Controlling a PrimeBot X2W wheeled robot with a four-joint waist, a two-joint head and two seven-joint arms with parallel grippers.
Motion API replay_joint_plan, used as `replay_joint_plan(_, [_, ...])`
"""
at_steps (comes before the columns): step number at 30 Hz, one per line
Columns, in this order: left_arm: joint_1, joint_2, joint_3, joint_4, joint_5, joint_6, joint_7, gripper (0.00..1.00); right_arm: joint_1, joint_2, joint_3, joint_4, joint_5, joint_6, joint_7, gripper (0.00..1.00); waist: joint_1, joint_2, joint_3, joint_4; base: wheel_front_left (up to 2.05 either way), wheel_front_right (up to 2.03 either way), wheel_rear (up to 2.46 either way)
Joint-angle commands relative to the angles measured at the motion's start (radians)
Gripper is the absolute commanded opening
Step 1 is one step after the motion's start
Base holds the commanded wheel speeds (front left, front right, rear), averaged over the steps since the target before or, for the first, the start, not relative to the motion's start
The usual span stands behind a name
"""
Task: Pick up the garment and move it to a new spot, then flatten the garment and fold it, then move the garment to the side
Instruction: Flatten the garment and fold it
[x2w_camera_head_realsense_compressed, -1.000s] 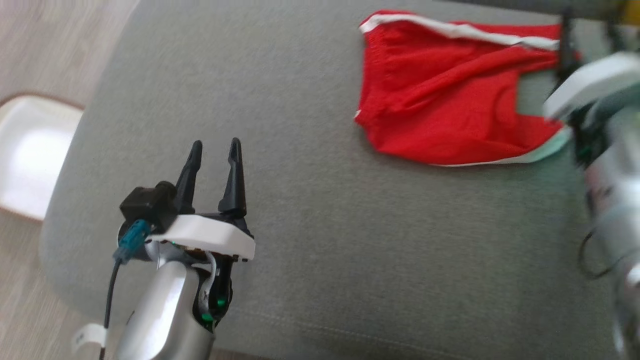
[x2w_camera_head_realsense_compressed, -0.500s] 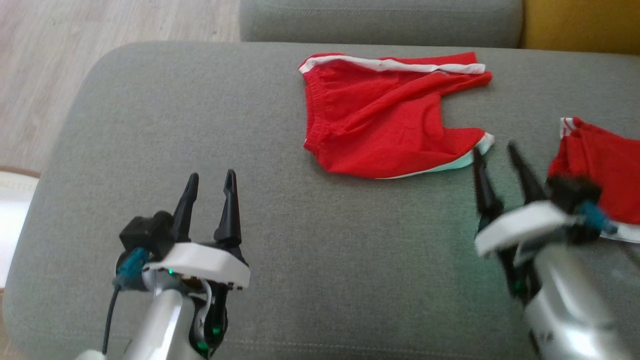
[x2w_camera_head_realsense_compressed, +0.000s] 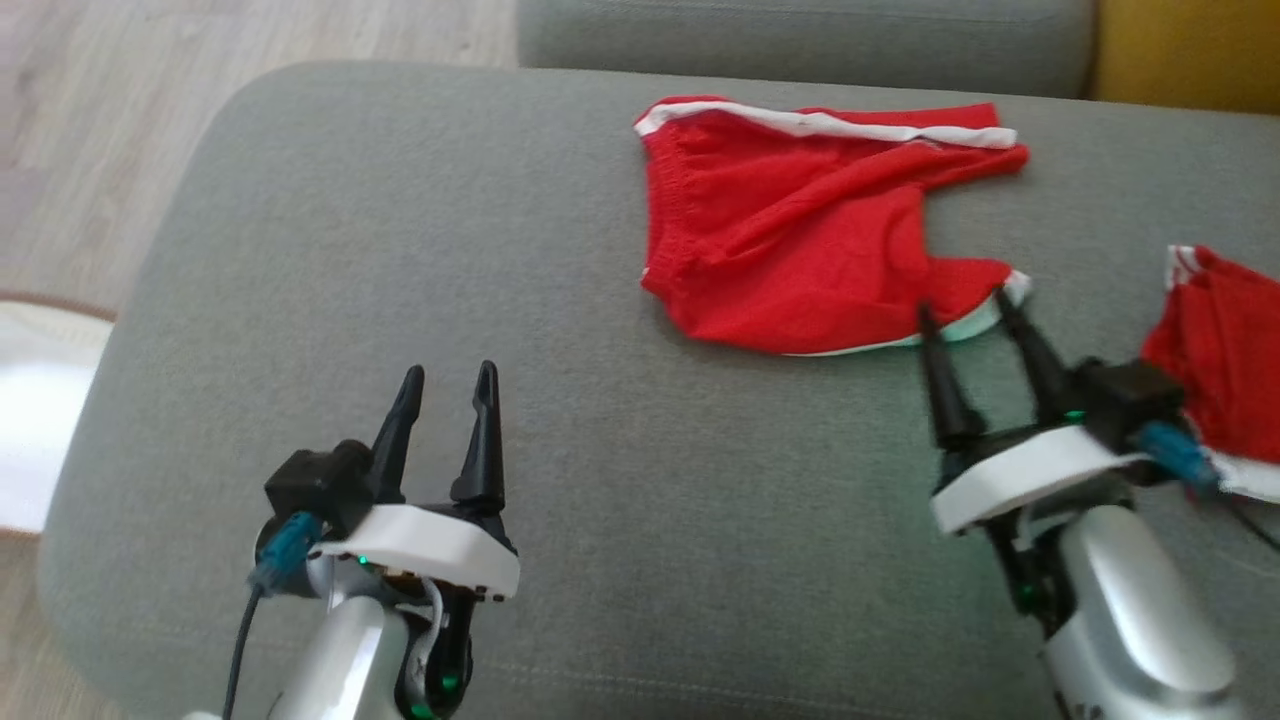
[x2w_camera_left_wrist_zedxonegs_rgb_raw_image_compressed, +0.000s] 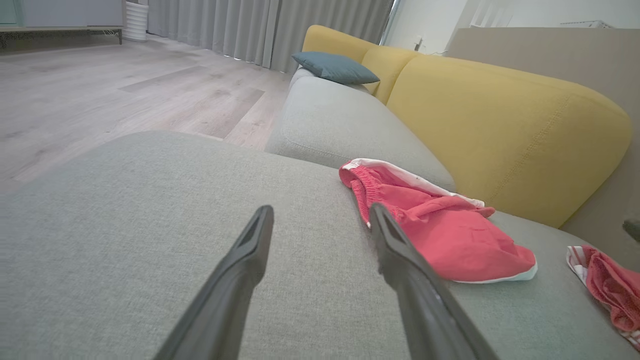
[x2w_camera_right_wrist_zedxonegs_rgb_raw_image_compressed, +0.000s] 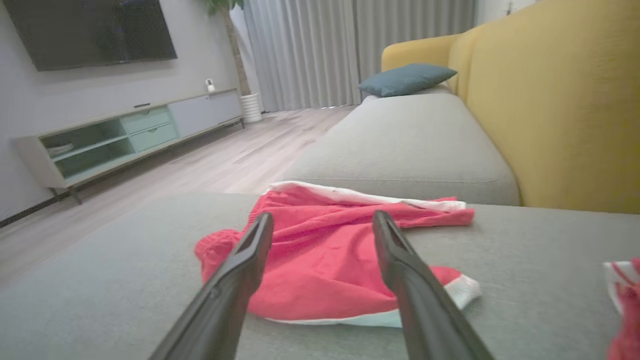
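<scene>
Red shorts lie rumpled at upper centre on the grey cushion, left gripper and right gripper both spread wide and empty, so seemingly every step remains.

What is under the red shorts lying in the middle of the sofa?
The red shorts lie on the grey seat cushion, which shows around them. Anything tucked beneath the fabric is covered and can't be seen.

1. Our left gripper and right gripper each carry two long, tapered black fingers.
2. A white mounting plate sits beneath each pair.
3. We wear a black camera block, a teal plug and a dark cable.
4. Our forearms are silver, dotted with small green lights.
</scene>
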Motion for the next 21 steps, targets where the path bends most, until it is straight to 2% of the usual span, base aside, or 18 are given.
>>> replay_joint_plan(1, [-0.046, 0.01, 0.021, -0.038, -0.004, 0.002, -0.008, 1.0, -0.007, -0.011, 0.039, -0.042, -0.01, 0.007, 0.008, 1.0, 0.0, -0.0001, 0.011, 0.018, 0.0, 0.0, 0.0])
replay_joint_plan(4, [-0.056, 0.01, 0.007, -0.038, -0.011, 0.007, -0.008, 1.0, -0.025, -0.048, 0.148, -0.056, -0.021, 0.007, 0.05, 1.0, 0.0, -0.0001, 0.036, 0.063, 0.0, 0.0, 0.0])
replay_joint_plan(9, [-0.074, 0.01, -0.018, -0.039, -0.029, 0.011, -0.008, 1.0, -0.081, -0.142, 0.283, 0.009, -0.013, 0.007, 0.076, 1.0, 0.0, -0.0001, 0.073, 0.138, 0.0, 0.0, 0.0])
replay_joint_plan(15, [-0.085, 0.01, -0.044, -0.042, -0.056, 0.026, -0.008, 1.0, -0.166, -0.219, 0.374, 0.11, -0.017, 0.007, 0.07, 1.0, 0.0, -0.0001, 0.113, 0.224, 0.0, 0.0, 0.0])
replay_joint_plan(21, [-0.087, 0.01, -0.062, -0.045, -0.072, 0.033, -0.008, 1.0, -0.239, -0.26, 0.435, 0.209, -0.026, 0.007, 0.065, 1.0, 0.0, -0.0001, 0.142, 0.28, 0.0, 0.0, 0.0])
